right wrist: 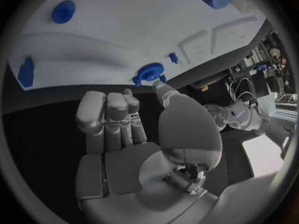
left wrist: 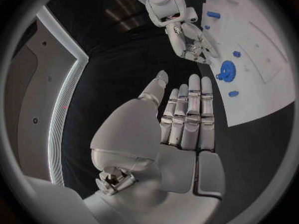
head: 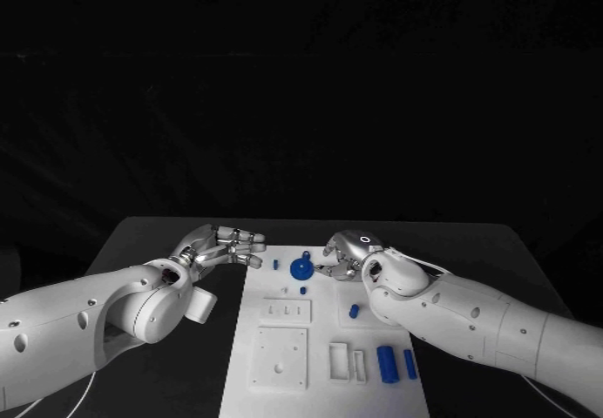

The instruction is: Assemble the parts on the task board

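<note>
Overhead: white task board (head: 283, 348); blue gear (head: 301, 267) at its far end, right hand (head: 348, 254) just beside it, grasp cannot be told; left hand (head: 224, 246) off the board. Left wrist: fingers (left wrist: 189, 109) straight, released. Right wrist: fingers (right wrist: 111, 115) loosely bent near gear (right wrist: 149, 73)

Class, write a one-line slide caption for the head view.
Both hands are at the task board's far end, right hand beside the round blue part.
</note>
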{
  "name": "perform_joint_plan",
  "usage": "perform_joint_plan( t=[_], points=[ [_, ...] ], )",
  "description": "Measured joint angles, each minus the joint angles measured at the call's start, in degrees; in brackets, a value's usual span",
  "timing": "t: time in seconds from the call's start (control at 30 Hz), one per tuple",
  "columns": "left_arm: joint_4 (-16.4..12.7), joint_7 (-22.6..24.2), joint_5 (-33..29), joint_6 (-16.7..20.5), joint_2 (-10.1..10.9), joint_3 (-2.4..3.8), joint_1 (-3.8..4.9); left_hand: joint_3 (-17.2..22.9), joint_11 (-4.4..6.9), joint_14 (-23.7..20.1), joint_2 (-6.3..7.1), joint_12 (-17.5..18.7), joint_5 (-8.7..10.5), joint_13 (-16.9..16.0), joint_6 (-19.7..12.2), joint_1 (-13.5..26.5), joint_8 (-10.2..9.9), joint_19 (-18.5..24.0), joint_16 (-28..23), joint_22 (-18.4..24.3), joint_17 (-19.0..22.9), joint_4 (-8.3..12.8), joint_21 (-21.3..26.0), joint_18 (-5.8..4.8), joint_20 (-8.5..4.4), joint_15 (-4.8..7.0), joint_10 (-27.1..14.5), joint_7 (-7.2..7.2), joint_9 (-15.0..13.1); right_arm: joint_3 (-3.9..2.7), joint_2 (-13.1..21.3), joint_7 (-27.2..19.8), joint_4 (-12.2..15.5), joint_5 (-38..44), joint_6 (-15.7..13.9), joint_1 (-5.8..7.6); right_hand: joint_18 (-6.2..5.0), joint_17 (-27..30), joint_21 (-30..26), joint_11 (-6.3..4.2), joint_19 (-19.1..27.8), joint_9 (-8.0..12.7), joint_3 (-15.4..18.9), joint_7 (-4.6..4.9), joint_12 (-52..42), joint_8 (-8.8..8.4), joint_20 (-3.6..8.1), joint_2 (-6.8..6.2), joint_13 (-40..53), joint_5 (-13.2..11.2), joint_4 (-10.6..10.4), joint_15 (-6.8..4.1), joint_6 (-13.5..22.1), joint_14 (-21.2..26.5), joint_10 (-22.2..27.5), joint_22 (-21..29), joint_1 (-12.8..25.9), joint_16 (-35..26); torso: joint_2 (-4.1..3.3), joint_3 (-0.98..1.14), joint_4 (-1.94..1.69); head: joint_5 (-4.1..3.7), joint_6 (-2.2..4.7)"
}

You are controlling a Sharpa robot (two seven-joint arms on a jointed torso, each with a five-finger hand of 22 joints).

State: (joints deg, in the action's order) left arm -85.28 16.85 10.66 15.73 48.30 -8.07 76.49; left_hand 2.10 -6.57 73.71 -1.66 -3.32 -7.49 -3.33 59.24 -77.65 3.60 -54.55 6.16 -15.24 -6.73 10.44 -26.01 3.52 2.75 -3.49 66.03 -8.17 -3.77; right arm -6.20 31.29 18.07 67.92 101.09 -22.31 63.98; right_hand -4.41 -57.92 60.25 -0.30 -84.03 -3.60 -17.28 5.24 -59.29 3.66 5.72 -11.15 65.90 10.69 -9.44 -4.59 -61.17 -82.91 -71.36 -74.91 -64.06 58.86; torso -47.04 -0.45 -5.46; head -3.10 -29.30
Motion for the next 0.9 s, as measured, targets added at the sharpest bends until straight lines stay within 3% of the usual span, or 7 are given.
perform_joint_plan(
  t=[0.1, 0.23, 0.37, 0.5, 0.73, 0.9],
  points=[
    [0.01, 0.00, 0.00, 0.01, 0.15, 0.00, 0.00, 0.00, 0.00, 0.00, 0.00, 0.00, 0.00, 0.00, 0.00, 0.00, 0.00, 0.00, 0.00, 0.00, 0.00, 0.00, 0.00, 0.00, 0.00, 0.00, 0.00, 0.00, 0.00, -1.54, 2.15, -0.14, 1.62, -0.72, -1.02, 0.06, 0.00, 0.00, 0.00, -0.21, 0.00, 0.00, 1.24, 0.00, 0.00, 0.00, 0.00, -0.01, 0.11, 0.41, 0.78, 0.00, 0.00, 0.00, -0.22, 0.00, -2.16, 0.00, 0.03, 0.18, 0.23, 0.09, 0.21],
    [0.14, 0.00, 0.00, 0.01, 0.32, 0.00, 0.00, 0.00, 0.00, 0.00, 0.00, 0.00, 0.00, 0.01, 0.00, 0.00, 0.00, 0.00, 0.00, 0.05, 0.00, 0.00, 0.00, 0.00, 0.00, 0.00, 0.00, 0.00, 0.00, -4.15, 5.89, -1.61, 3.34, -3.10, -1.90, 0.07, 0.00, 0.08, 0.00, -0.21, 0.00, 0.00, 1.87, 0.29, 0.00, 0.00, 0.00, 0.45, 0.18, 0.86, 4.13, 0.00, -0.29, 0.00, -0.22, 0.00, -6.47, 0.00, 0.07, 0.47, 0.50, 0.18, 0.36],
    [0.31, 0.01, 0.00, 0.01, 0.40, 0.00, 0.00, 0.00, 0.00, 0.00, 0.00, 0.00, 0.00, 0.01, 0.00, 0.00, 0.00, 0.00, 0.00, 0.04, 0.00, 0.00, 0.00, 0.00, 0.00, 0.00, 0.00, 0.00, 0.00, -5.62, 9.44, -4.87, 3.92, -6.87, -1.91, 0.10, 0.00, 0.12, 0.00, -0.21, 0.00, 0.00, 2.83, 0.40, -0.32, 0.00, 0.00, 1.16, 0.29, 2.59, 8.11, 0.00, -0.43, 0.00, -0.22, 0.00, -8.78, 0.00, 0.16, 0.77, 0.90, 0.23, 0.49],
    [0.45, 0.04, 0.00, -0.01, 0.49, 0.00, -0.04, 0.00, 0.13, 0.00, 0.00, 0.00, 0.00, 0.01, 0.00, 0.00, 0.00, 0.00, 0.00, 0.04, 0.00, 0.00, 0.00, 0.00, 0.00, 0.00, 0.13, 0.00, 0.00, -6.30, 12.03, -9.13, 3.38, -10.96, -1.00, 0.10, 0.01, -0.22, 0.00, -0.08, 0.00, 0.00, 4.20, 0.40, -0.32, 0.00, 0.00, 1.75, 0.26, 4.76, 10.83, 0.00, -0.43, 0.00, -0.09, 0.00, -10.41, 0.00, 0.21, 1.14, 1.27, -0.27, 0.55],
    [0.51, 0.05, 0.00, -0.07, 0.68, -0.01, -0.14, 0.21, 0.44, 0.00, -0.23, 0.00, 0.00, 0.01, 0.00, -0.23, 0.00, 0.00, 0.00, 0.04, 0.00, 0.21, 0.00, 0.00, 0.00, 0.00, 1.03, 0.00, 0.00, -6.59, 13.99, -15.63, -0.10, -17.29, 2.34, -0.40, 0.02, -0.92, 0.28, 0.21, 0.21, 0.00, 5.66, 0.95, -0.13, 0.00, -0.21, 2.63, -0.01, 7.36, 14.57, 0.19, 0.12, 0.20, 0.21, 0.00, -11.75, -0.01, 0.21, 1.80, 1.66, -1.09, 0.81],
    [0.56, 0.06, 0.00, -0.16, 0.69, -0.02, -0.19, 0.27, 0.44, 0.00, -0.23, 0.00, 0.00, 0.01, 0.00, -0.23, 0.00, 0.00, 0.00, 0.04, 0.00, 0.27, 0.00, 0.00, 0.00, 0.00, 1.03, 0.00, 0.00, -6.64, 14.50, -18.70, -2.58, -19.44, 4.38, -1.06, 0.02, -1.17, 0.28, 0.11, 0.21, 0.00, 4.43, 0.64, 0.08, 0.00, -0.21, 2.63, -0.22, 8.54, 16.66, 0.20, 0.50, 0.20, 0.31, 0.00, -11.75, -0.01, 0.14, 2.05, 1.73, -1.36, 0.81]
  ],
)
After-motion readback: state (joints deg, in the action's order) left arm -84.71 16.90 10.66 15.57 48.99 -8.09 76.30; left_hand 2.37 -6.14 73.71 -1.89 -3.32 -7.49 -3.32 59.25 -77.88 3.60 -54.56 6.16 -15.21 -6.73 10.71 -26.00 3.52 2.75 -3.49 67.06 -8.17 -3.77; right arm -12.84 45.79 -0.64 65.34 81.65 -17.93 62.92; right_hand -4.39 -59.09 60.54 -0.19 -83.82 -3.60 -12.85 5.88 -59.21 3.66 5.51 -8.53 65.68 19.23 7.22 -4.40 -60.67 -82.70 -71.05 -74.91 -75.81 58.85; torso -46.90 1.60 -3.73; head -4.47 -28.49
